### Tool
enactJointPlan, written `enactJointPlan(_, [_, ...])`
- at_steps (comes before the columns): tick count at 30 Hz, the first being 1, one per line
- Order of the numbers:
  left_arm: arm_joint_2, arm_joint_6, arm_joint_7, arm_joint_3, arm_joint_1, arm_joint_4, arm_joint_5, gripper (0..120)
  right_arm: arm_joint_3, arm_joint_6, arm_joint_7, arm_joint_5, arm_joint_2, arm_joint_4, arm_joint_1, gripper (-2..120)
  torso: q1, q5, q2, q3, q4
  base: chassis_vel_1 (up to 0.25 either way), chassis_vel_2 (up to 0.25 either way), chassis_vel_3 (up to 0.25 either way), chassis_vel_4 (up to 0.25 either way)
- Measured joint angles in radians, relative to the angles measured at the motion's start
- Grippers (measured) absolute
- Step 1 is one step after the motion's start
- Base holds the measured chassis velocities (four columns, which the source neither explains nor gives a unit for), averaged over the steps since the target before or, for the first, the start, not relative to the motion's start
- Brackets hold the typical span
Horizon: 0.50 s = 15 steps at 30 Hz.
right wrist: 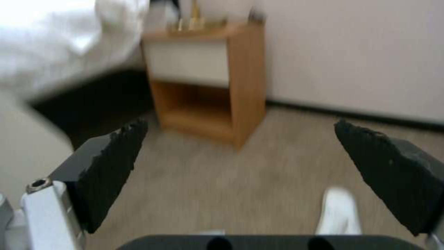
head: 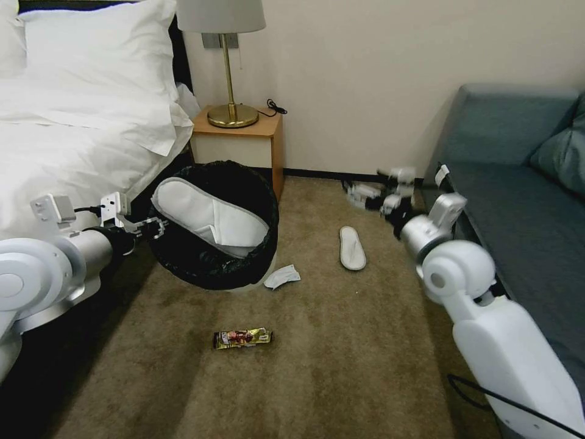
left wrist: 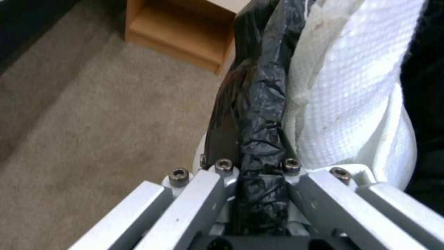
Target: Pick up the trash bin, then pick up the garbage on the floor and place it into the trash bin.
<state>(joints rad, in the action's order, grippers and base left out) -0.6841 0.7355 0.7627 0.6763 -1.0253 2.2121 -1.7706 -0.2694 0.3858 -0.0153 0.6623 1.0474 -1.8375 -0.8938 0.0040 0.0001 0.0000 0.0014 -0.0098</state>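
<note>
The trash bin [head: 213,228] hangs tilted beside the bed [head: 67,140], its mouth turned toward the camera, and the left hand [head: 149,228] is clamped on its rim, the fingers pinching the folded black liner [left wrist: 261,139], as the left wrist view shows plainly. It looks light enough for one arm, though the glossy bag is likely slippery and a rim grip lets the bin swing. One white slipper [head: 210,219] already lies across the inside, pressed against the rim near the hand. The second slipper [head: 353,247] lies flat on the carpet [head: 365,341], in the open between the bin and the sofa [head: 524,183]; it is soft and floppy, thin at the sole, so pinching across its middle or the raised toe band seems best. The right hand [head: 381,195] hovers beyond it with jaws spread wide and empty. A crumpled tissue [head: 281,276] sits just beside the bin's base, weightless and compressible. The snack wrapper [head: 242,338] lies nearer, flat and slick, probably hardest to pinch.
</note>
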Motion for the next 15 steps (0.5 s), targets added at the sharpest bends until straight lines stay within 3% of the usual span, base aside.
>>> enactJointPlan(2, [0.007,0.000,-0.004,0.005,0.000,0.005,-0.006,3,0.013,0.000,-0.104,-0.023,-0.016,0.052,-0.011,100,0.000,0.0001,0.000,0.000,0.0000,0.000,0.000,0.000,0.000])
enactJointPlan(3, [0.007,0.000,-0.004,0.005,0.000,0.005,-0.006,3,0.013,0.000,-0.104,-0.023,-0.016,0.052,-0.011,100,0.000,0.0001,0.000,0.000,0.0000,0.000,0.000,0.000,0.000])
enactJointPlan(5, [0.011,0.000,-0.006,0.006,0.000,0.011,-0.010,3,0.044,-0.001,-0.257,-0.051,-0.037,0.134,-0.006,100,0.000,-0.0001,0.000,0.000,-0.0001,0.000,0.000,0.000,0.000])
enactJointPlan(6, [0.011,0.000,-0.006,0.006,0.000,0.011,-0.010,3,0.044,-0.001,-0.257,-0.051,-0.037,0.134,-0.006,100,0.000,-0.0001,0.000,0.000,-0.0001,0.000,0.000,0.000,0.000])
enactJointPlan(8, [0.012,0.000,-0.008,0.006,0.000,0.014,-0.012,3,0.070,-0.012,-0.427,-0.089,-0.043,0.211,0.013,100,0.000,-0.0002,0.000,0.000,0.0000,0.000,0.000,0.000,0.000])
enactJointPlan(9, [0.012,0.000,-0.008,0.006,0.000,0.014,-0.012,3,0.070,-0.012,-0.427,-0.089,-0.043,0.211,0.013,100,0.000,-0.0002,0.000,0.000,0.0000,0.000,0.000,0.000,0.000])
enactJointPlan(11, [0.012,0.000,-0.009,0.004,0.004,0.015,-0.012,3,0.098,-0.042,-0.587,-0.142,-0.035,0.290,0.033,100,0.000,-0.0001,0.000,0.000,0.0001,0.000,0.000,0.000,0.000])
enactJointPlan(15, [0.012,0.000,-0.017,-0.018,0.030,0.010,-0.014,3,0.146,-0.088,-0.705,-0.208,-0.011,0.386,0.059,100,0.000,-0.0001,0.000,0.000,0.0000,0.000,0.000,0.000,0.000])
